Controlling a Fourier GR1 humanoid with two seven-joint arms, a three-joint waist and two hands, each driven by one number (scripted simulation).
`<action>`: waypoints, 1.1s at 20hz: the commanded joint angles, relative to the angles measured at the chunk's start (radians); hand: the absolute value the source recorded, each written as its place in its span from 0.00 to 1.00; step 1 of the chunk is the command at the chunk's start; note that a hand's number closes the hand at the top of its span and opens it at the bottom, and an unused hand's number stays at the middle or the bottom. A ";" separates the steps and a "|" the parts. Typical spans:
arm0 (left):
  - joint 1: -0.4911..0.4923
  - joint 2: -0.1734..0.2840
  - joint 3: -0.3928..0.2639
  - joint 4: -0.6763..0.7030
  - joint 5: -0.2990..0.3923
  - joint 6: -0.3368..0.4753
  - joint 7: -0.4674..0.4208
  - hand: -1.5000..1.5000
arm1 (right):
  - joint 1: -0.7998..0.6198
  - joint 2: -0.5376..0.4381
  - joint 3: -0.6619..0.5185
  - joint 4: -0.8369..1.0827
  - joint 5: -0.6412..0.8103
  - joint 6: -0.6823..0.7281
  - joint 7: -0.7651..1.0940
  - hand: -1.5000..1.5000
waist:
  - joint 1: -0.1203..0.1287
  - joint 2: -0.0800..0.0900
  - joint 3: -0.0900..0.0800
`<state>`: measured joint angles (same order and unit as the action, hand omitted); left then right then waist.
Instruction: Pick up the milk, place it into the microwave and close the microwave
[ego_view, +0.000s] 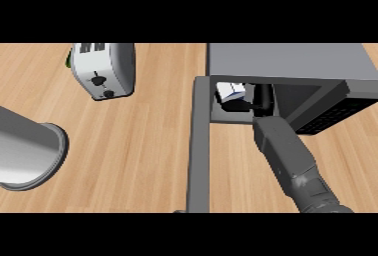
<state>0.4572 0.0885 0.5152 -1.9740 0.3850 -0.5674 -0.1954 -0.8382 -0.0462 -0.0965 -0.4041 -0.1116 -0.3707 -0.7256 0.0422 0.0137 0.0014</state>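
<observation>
I see my right hand (261, 100) reaching into the open microwave (295, 62) at the upper right of the frame, and the milk (233, 93) sits inside it, just to the left of the hand and touching it, I think. The hand is dark in there, so I cannot tell if it is wrapped on the milk or let go. The door (198, 145) hangs open down the middle of the frame, a toaster (103, 70) stands at the upper left, and a big pot (29, 150) lies at the left edge.
</observation>
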 joint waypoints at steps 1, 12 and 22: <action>-0.027 0.011 0.014 0.052 0.011 -0.013 -0.008 0.00 | -0.076 0.006 -0.035 0.117 0.016 -0.074 -0.076 1.00 | 0.010 0.005 0.000; -0.048 0.008 -0.010 0.047 -0.005 -0.019 0.006 0.00 | -0.193 -0.036 0.067 0.258 0.194 -0.398 -0.057 1.00 | 0.041 0.018 0.000; -0.134 0.045 -0.006 0.078 0.002 0.004 0.039 0.00 | -0.257 -0.097 0.001 0.296 0.160 -0.471 0.035 1.00 | 0.055 0.030 0.002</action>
<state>0.3567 0.1155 0.5079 -1.9055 0.3646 -0.5708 -0.1834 -1.0632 -0.1331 -0.0751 -0.1238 0.0584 -0.7860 -0.7092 0.0884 0.0393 0.0028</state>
